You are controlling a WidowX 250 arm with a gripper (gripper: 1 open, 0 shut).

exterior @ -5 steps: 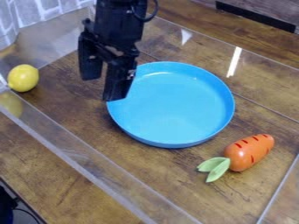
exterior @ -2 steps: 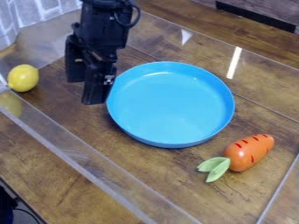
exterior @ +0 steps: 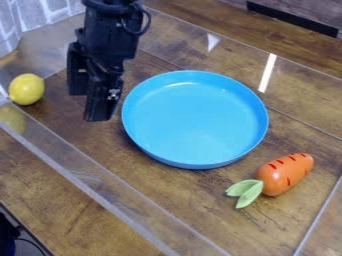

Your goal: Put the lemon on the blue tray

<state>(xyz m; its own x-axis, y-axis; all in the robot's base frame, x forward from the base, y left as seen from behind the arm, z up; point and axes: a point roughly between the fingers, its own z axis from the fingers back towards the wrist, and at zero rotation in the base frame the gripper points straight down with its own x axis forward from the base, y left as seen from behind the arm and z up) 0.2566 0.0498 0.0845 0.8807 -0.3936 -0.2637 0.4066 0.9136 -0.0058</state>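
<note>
The lemon [exterior: 26, 89], small and yellow, rests on the wooden table at the far left. The blue tray [exterior: 234, 150] is a large round dish in the middle, with nothing in it. My gripper [exterior: 90, 95] hangs black between the two, just left of the tray's rim and to the right of the lemon. Its fingers [exterior: 99, 103] point down and stand apart, open, with nothing between them.
An orange carrot [exterior: 283, 173] with green leaves lies at the front right of the tray. Clear plastic walls run along the left and front of the table [exterior: 134, 190].
The gripper has moved left, off the tray's left rim and toward the lemon, staying open. The lemon, tray and carrot have not moved.
</note>
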